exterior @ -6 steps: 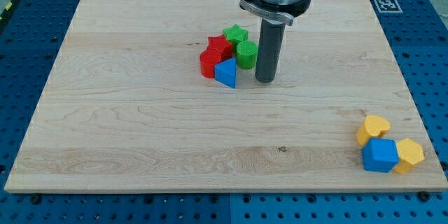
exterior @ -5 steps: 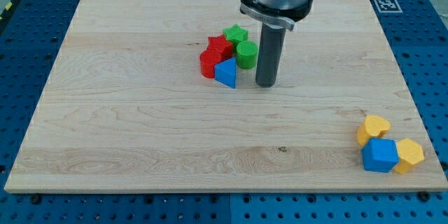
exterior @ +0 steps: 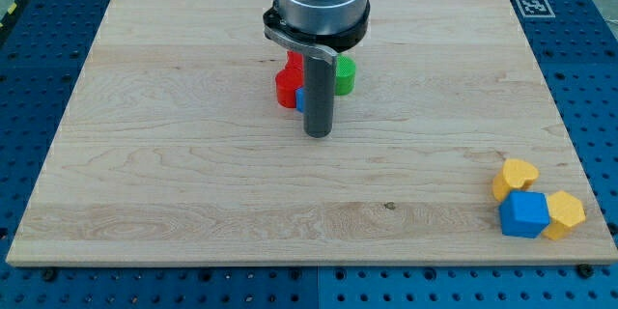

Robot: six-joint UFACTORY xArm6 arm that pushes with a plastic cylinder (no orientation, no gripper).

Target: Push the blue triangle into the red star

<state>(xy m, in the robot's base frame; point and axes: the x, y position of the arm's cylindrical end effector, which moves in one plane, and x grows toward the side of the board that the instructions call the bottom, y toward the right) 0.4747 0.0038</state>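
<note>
You see a pale wooden surface (exterior: 193, 183) on a blue perforated bench (exterior: 29, 77), with wide bare wood left and below. My tip (exterior: 318, 135) sits just below the central cluster, hiding most of the blue triangle (exterior: 300, 99); its pointing direction can't be told. The red star (exterior: 294, 62) touches a red block (exterior: 286, 89); a green block (exterior: 344, 75) lies right. Yellow blocks (exterior: 517, 175) and a blue block (exterior: 524, 214) crowd the bottom-right corner.

A pale wooden board (exterior: 193, 154) with visible grain lies matt on a blue perforated metal table (exterior: 39, 48). The blocks, among them a blue cube (exterior: 523, 214), look like ridged matt plastic; the dark rod (exterior: 319, 97) has a dull sheen.
</note>
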